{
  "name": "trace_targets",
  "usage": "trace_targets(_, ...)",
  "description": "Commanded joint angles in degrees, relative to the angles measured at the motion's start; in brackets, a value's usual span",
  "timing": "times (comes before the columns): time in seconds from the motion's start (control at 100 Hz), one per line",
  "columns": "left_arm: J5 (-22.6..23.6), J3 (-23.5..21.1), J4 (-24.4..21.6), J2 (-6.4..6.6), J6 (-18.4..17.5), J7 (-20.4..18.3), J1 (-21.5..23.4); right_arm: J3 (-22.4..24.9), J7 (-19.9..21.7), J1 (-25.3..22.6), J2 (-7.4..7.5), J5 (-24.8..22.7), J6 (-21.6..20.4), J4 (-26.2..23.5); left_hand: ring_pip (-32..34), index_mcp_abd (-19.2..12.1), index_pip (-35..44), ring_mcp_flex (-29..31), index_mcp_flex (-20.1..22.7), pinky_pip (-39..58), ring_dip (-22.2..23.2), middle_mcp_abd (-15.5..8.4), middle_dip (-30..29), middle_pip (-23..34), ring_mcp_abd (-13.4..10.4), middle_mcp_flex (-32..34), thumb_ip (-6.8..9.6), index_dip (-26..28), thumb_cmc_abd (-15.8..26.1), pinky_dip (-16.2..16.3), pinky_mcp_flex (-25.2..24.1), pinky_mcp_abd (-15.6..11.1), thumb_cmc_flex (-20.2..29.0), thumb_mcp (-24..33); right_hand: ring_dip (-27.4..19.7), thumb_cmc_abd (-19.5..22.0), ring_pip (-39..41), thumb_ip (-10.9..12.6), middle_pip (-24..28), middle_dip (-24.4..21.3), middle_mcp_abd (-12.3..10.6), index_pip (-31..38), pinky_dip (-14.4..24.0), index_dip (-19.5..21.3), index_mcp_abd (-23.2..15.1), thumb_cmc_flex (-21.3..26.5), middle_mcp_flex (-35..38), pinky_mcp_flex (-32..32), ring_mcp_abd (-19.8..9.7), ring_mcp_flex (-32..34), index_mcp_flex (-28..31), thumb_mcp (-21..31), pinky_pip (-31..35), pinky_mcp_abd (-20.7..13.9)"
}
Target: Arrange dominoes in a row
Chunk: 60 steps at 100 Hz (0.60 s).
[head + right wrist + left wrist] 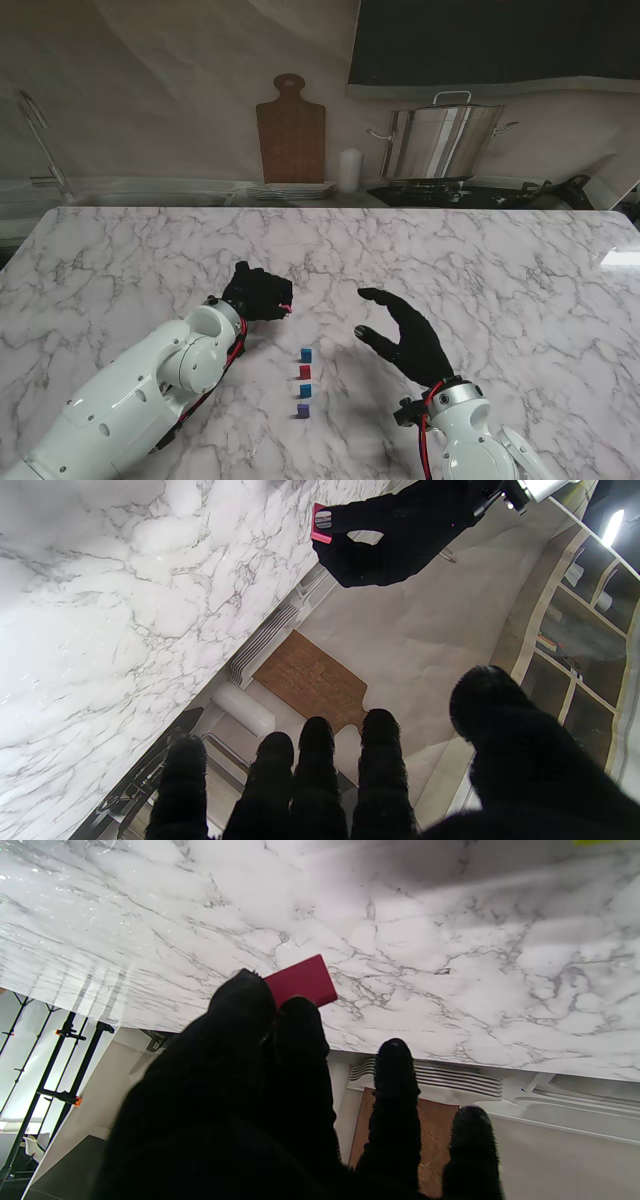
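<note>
a small red domino (302, 980) is pinched in the fingertips of the left hand (256, 292), held up off the marble desk (120, 260). the row of four standing dominoes (303, 382) lies nearer to me and a bit to the right of that hand, running straight away from me, so its far end is closest. the right hand (405, 333) is wide and holds nothing, just beside the row, with nothing seen in the way.
</note>
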Motion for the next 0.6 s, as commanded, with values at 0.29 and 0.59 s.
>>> trace_targets(0.29,-1.77,-0.26,-1.10,-0.52,1.50,-0.96,0.57,-0.18,0.09,0.01,-0.05,-0.03,-0.03,0.37,-6.78,5.11,5.38,4.07,-4.83,4.29,-6.00,2.45,-18.35,-26.71,1.45,8.66,0.90,7.10,3.45,-1.14,-0.70,1.46,1.31,5.36,-0.35,0.73,0.02,1.24,0.89,0.39,-0.15,0.84,0.70,0.74,-0.53,1.65,-0.45,-0.21,-0.78,0.80,-0.96,0.96,0.51,-0.42)
trace_targets(0.59,-3.29,0.02,-1.17,-0.73,1.97,-1.12,0.58,-0.27,0.13,0.08,-0.04,-0.09,-0.01,0.44,-7.88,8.64,10.29,5.19,-10.52,6.80,-7.43,5.70,-23.29,-25.24,1.22,6.67,2.65,13.00,2.87,-2.06,-0.64,1.12,-3.58,17.65,-0.36,0.76,0.00,1.24,0.89,0.39,-0.21,0.81,0.69,0.74,-0.57,1.61,-0.42,-0.23,-0.78,0.77,-1.00,0.91,0.46,-0.45)
